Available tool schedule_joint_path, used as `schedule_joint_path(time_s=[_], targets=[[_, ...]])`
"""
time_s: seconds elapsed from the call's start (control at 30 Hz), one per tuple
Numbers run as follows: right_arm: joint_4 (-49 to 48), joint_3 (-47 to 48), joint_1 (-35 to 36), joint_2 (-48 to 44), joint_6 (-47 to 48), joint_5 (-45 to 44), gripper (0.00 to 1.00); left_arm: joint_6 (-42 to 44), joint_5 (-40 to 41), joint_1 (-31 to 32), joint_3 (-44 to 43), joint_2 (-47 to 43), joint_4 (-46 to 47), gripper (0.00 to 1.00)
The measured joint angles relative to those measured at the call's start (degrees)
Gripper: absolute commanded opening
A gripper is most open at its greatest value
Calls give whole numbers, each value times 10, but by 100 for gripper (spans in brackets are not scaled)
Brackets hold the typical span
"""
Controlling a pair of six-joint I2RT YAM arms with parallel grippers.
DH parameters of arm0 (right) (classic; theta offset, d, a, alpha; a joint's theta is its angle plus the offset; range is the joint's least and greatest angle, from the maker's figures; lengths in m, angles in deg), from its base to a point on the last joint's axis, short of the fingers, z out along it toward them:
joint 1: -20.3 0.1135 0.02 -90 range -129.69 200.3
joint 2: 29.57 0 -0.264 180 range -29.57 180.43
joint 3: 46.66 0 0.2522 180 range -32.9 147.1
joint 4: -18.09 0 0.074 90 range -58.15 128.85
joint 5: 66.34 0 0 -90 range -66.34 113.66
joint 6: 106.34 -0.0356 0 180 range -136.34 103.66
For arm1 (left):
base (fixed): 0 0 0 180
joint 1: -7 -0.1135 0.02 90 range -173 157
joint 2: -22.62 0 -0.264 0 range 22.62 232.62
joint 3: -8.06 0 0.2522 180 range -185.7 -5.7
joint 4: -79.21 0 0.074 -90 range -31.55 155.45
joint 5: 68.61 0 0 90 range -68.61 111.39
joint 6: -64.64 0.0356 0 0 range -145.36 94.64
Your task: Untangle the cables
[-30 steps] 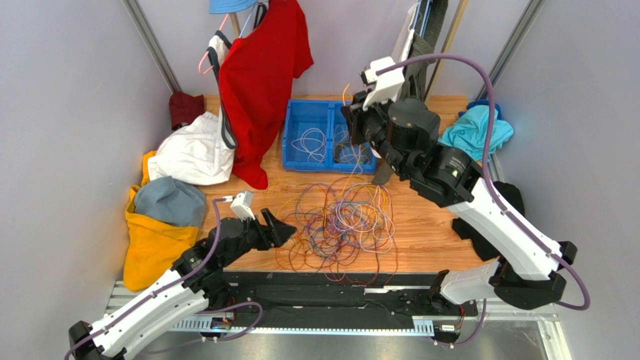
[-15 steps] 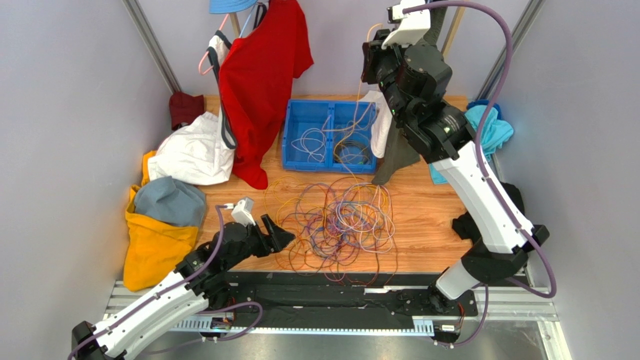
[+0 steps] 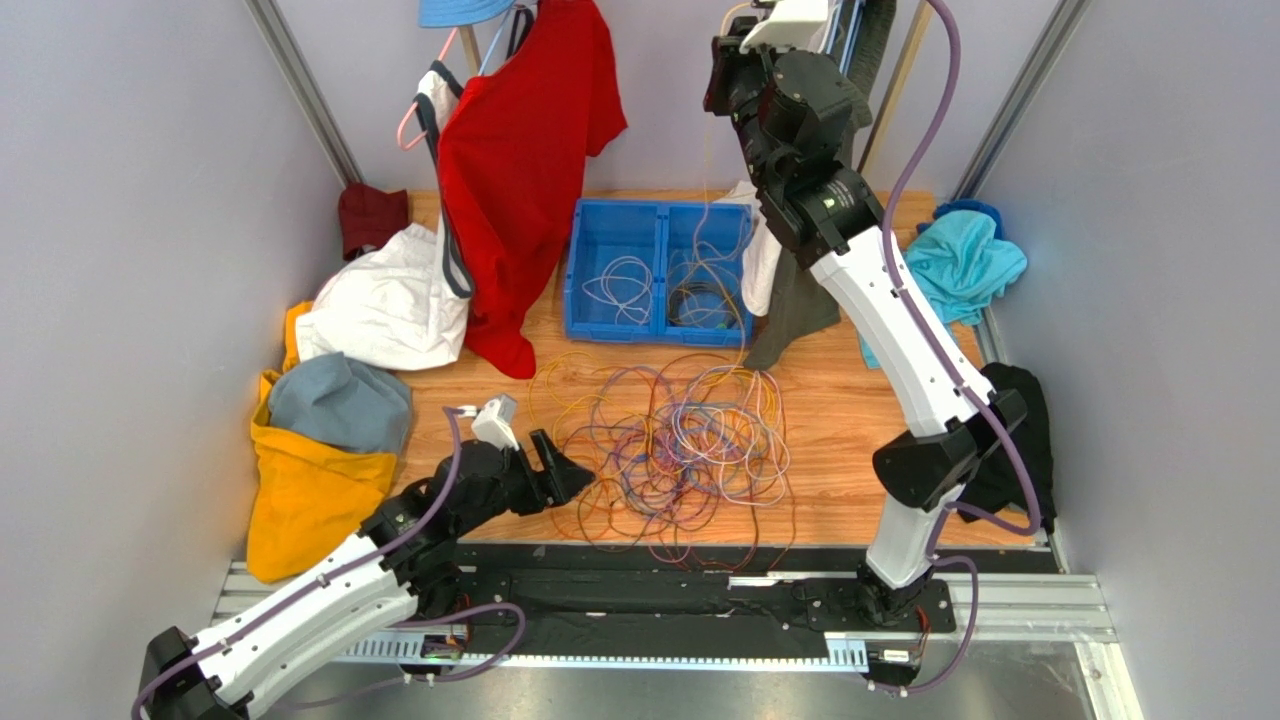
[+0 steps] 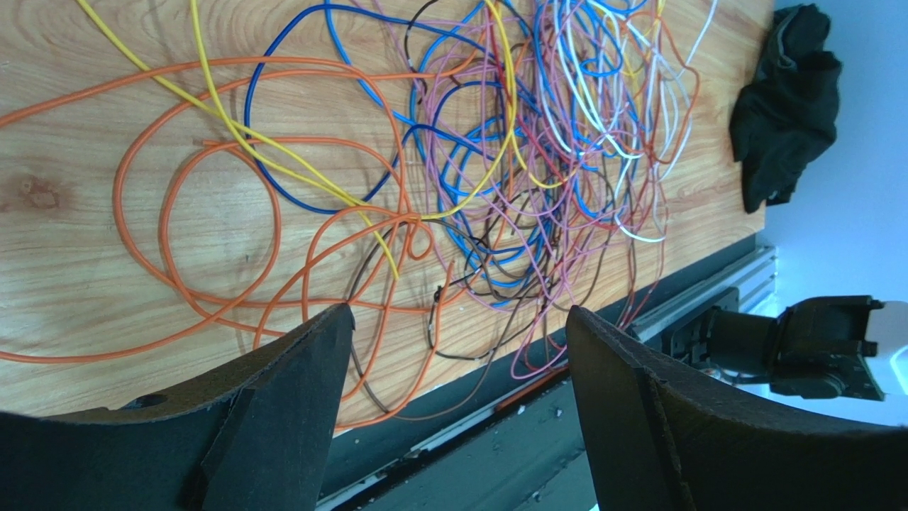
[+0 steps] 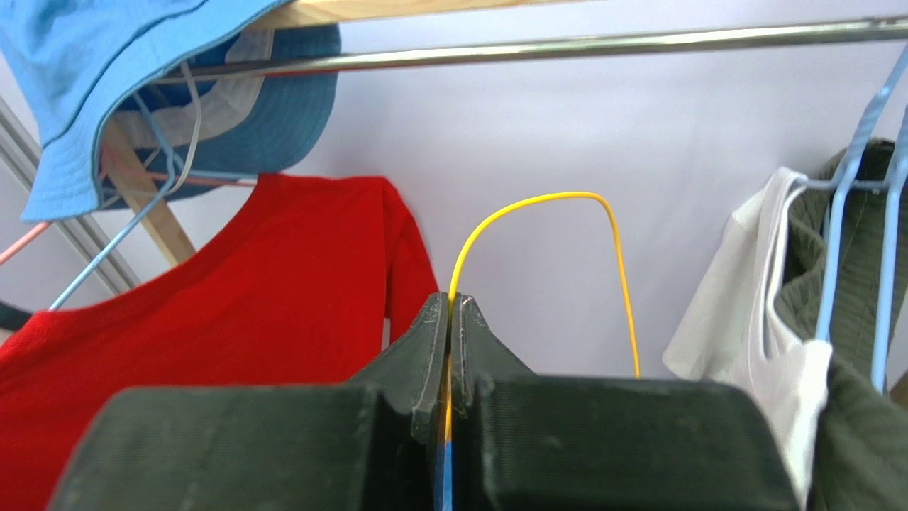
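Left pincer sits low at the near left of the desk, and we see its jaws spread wide with nothing gripped. Its tips point at the left edge of the cables. That tangled heap lies in the middle of the desk, close to the front edge, with orange, yellow, blue, pink, white and brown strands looping over one another. From the left wrist we look between the two dark fingers onto big orange loops lying flat on the wood, and whether the tips touch them we cannot tell. A few more strands lie in the blue tray just behind the heap. Up we go to the right arm, stretched tall at the back, with the right pincer raised to the height of the rail, near the red shirt. Its jaws are pressed together on a yellow cable, which rises out of the tips, arcs over and drops to the right. From above, we can follow that strand down to the blue tray. A black cloth lies at the desk's right side, well apart from the heap.
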Motion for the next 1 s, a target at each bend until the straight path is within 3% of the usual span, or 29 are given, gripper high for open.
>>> schedule_joint_path(time_s=[0.3,0.6,0.7,1.0], targets=[[-68,75,-48,57,-22,37,0,8,-14,0,0,59,30,82],[-138,99,-57,56,-40,70,0,13,-16,0,0,84,46,82],[-156,65,-59,45,-41,75,0,13,-18,0,0,88,52,82],[-233,-191,-68,19,-37,84,0,13,-20,0,0,89,64,82]])
